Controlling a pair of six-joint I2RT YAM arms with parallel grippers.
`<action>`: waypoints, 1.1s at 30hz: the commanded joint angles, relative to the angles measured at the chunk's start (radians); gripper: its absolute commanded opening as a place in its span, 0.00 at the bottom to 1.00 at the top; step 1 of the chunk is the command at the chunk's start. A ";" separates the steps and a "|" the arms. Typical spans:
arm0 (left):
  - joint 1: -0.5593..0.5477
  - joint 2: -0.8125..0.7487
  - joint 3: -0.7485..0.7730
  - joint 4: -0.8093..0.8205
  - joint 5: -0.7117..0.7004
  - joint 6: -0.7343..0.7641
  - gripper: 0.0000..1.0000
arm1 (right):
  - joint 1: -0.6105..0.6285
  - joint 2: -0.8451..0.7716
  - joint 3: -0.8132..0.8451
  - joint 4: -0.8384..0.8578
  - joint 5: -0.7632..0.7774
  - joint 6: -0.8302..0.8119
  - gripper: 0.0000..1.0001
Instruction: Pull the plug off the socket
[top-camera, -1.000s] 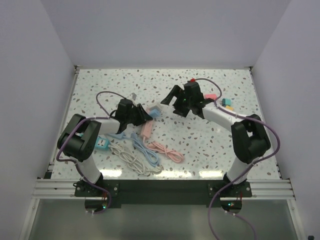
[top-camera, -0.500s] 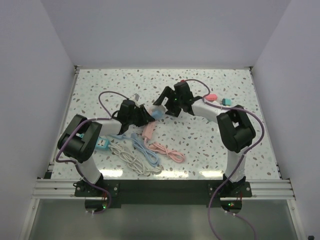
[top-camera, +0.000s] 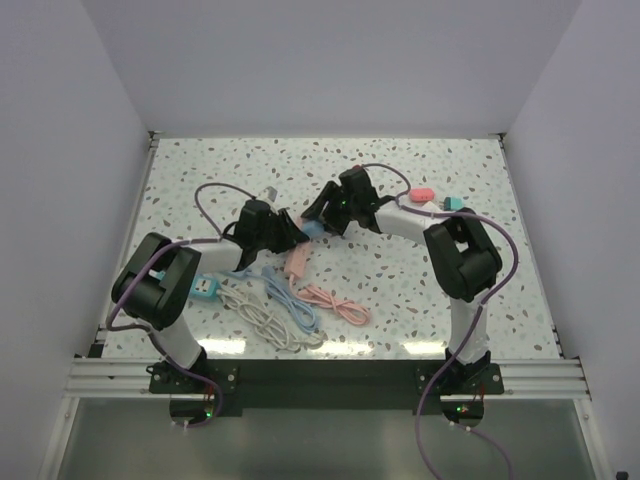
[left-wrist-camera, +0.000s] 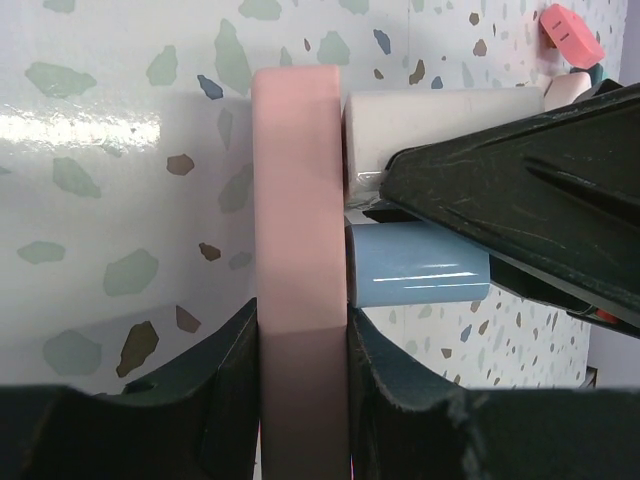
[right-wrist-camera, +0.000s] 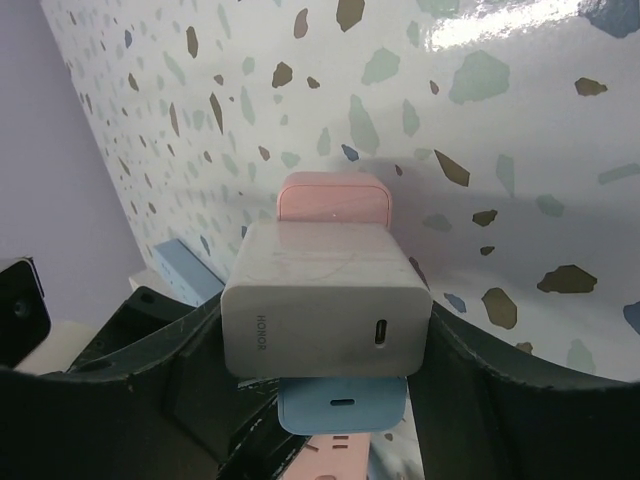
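Observation:
My left gripper (left-wrist-camera: 302, 330) is shut on the pink socket strip (left-wrist-camera: 300, 200), with a black finger pressed on each long side. A white plug (left-wrist-camera: 420, 115) and a blue plug (left-wrist-camera: 415, 265) stick out of the strip side by side. In the right wrist view the white plug (right-wrist-camera: 325, 300) fills the gap between the right gripper's fingers (right-wrist-camera: 170, 370), which touch both of its sides. The blue plug (right-wrist-camera: 342, 405) sits just under it and the pink socket (right-wrist-camera: 333, 198) lies behind. From above, the right gripper (top-camera: 315, 215) meets the left gripper (top-camera: 290, 235) at mid-table.
White (top-camera: 262, 318), blue (top-camera: 297, 308) and pink (top-camera: 337, 303) cables lie coiled in front of the left arm, next to a teal item (top-camera: 205, 288). A pink adapter (top-camera: 421, 193) and a teal one (top-camera: 452, 203) sit at the back right.
The right arm swung left from the back right to the socket strip, and its jaws narrowed onto the white plug. The left gripper kept its hold and place.

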 joint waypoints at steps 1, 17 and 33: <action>-0.010 -0.077 -0.008 0.066 -0.012 0.004 0.00 | -0.013 -0.072 -0.003 0.026 0.038 -0.006 0.12; 0.065 0.000 -0.022 0.060 -0.006 -0.021 0.00 | -0.096 -0.439 -0.161 -0.092 0.102 -0.067 0.00; -0.001 0.086 0.180 -0.008 -0.024 -0.048 0.00 | 0.013 -0.387 -0.054 -0.239 0.406 -0.076 0.00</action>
